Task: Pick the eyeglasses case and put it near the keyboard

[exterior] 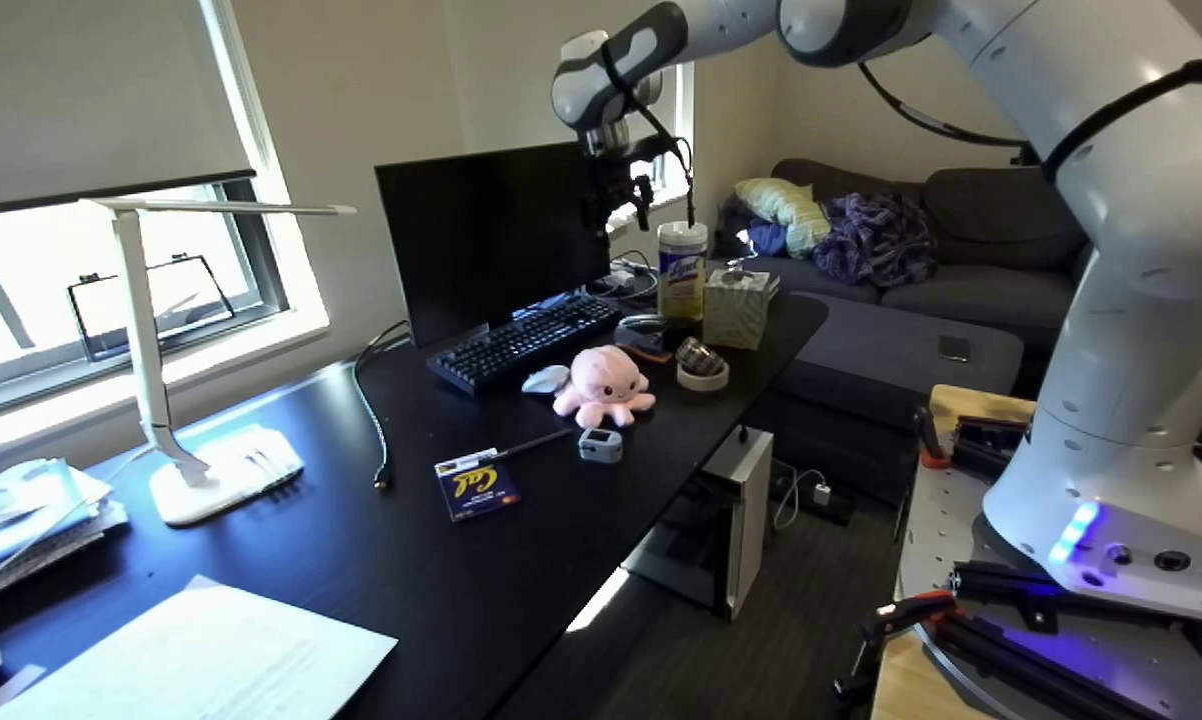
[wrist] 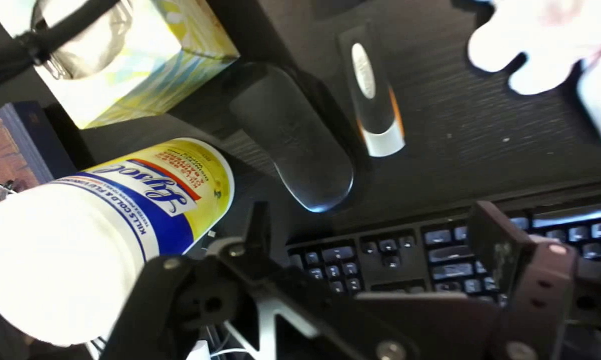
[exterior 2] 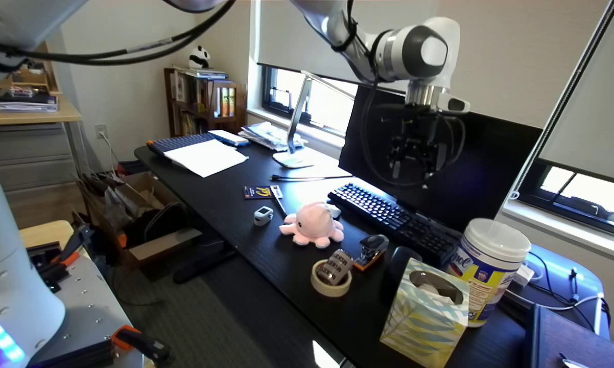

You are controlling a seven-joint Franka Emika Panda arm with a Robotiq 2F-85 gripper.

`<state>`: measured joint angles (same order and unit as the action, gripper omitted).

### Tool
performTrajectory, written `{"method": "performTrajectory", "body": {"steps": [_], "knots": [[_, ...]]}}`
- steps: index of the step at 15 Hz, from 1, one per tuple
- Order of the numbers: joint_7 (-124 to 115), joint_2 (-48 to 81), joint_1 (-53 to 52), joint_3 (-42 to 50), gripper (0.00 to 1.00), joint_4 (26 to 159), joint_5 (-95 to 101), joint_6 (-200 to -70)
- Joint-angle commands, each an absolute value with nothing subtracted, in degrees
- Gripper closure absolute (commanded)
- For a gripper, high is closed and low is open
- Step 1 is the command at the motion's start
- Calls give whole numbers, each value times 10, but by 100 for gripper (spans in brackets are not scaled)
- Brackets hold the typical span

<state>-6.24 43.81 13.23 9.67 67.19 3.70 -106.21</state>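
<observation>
Left to right in the wrist view: a patterned tissue box (wrist: 168, 75) is standing well apart from the keyboard (wrist: 430, 255), off its number-pad end, and a Lysol wipes canister (wrist: 133, 220) is standing nearer that end. Next, the black eyeglasses case (wrist: 300, 142) is lying on the desk (wrist: 450, 165), its rounded end pointing towards the keyboard's number-pad corner, just beside it and seemingly not touching. Further right, a stapler (wrist: 373, 95) and a pink plush toy (wrist: 555, 30) are sitting off the keyboard's long front edge.

So the case is resting near the keyboard, and the goal is looking met; if this is only its starting place, grasping, lifting and setting down are all remaining. The pictures are not settling which.

The gripper (wrist: 370, 225) is hanging well above the keyboard in both exterior views. Its jaws are standing wide apart, one appearing left of the keyboard's end, the other over its keys. It is holding nothing and seemingly touching nothing.
</observation>
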Motion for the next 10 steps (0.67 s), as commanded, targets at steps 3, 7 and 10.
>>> {"method": "performTrajectory", "body": {"steps": [3, 7, 10], "knots": [[-82, 297, 83, 71, 0, 780, 30, -1005], [-155, 248, 42, 67, 0, 838, 26, -1018], [-154, 229, 36, 54, 0, 866, -3, -1008]]}}
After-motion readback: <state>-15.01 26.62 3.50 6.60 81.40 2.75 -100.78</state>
